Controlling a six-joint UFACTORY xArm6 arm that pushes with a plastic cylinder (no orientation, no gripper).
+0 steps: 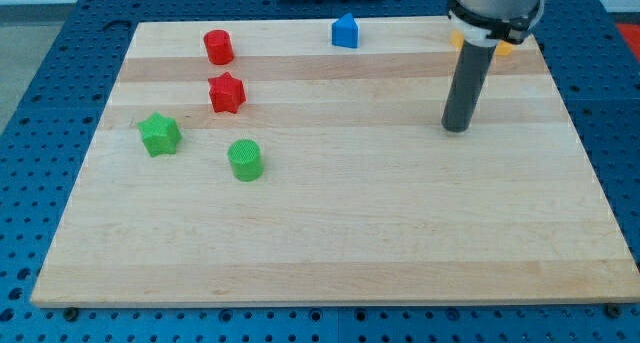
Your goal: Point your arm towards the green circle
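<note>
The green circle [245, 160] is a short round block at the view's left of centre on the wooden board [400, 233]. My tip [456, 129] rests on the board at the view's right, far to the right of the green circle and slightly above it in the view. A green star [160, 135] lies left of the circle. A red star [227, 93] lies above the circle, and a red circle [219, 47] lies above that.
A blue house-shaped block [345, 31] sits near the board's top edge. Yellow or orange pieces [503, 49] show partly behind the arm at the top right. Blue perforated table surrounds the board.
</note>
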